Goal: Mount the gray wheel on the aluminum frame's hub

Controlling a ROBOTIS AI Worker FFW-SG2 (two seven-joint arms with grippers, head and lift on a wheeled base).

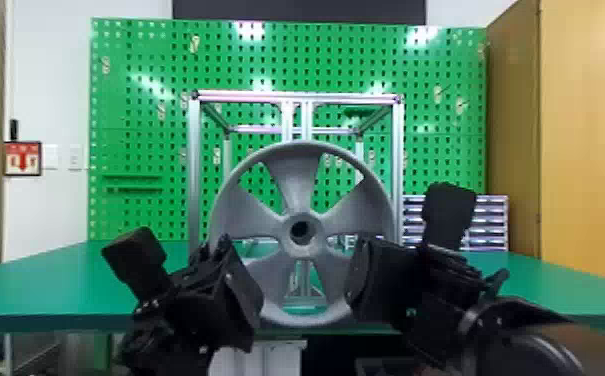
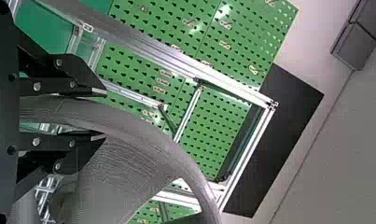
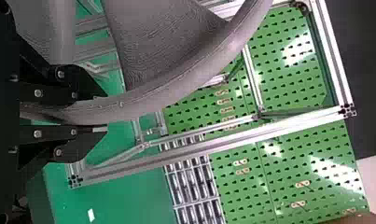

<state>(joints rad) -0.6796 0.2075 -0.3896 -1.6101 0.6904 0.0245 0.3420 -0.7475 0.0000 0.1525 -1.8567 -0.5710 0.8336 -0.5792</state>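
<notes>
Jaws narrow on both arms, each pinching the gray wheel (image 1: 298, 187) by its rim (image 1: 377, 182): left gripper (image 2: 104, 115) has a finger either side of it in the left wrist view, right gripper (image 3: 106, 112) the same in the right wrist view. Wheel sits between the two arms, gripped on its lower left and lower right, below bore height; neither arm is clearly nearer. Disc stands upright, face to the head, so the bore (image 1: 300, 231) axis runs roughly fore-aft. That's the line that matters: bore onto hub, straight forward, both arms pushing evenly. Looks like the align-and-insert step, wheel not evidently seated. Behind it on the green table (image 1: 41, 287) is the aluminum frame (image 1: 194, 165); side to side, the bore lines up closely with its two middle uprights (image 1: 307, 120). Can't tell the gap to the hub or the height match. Head view gives the bore face-on but gripper bodies cover the pinch points; the wrist views give those, plus the frame's side bars running back toward the pegboard (image 1: 141, 60). Risk: one side leads, wheel cocks and jams on the hub.
</notes>
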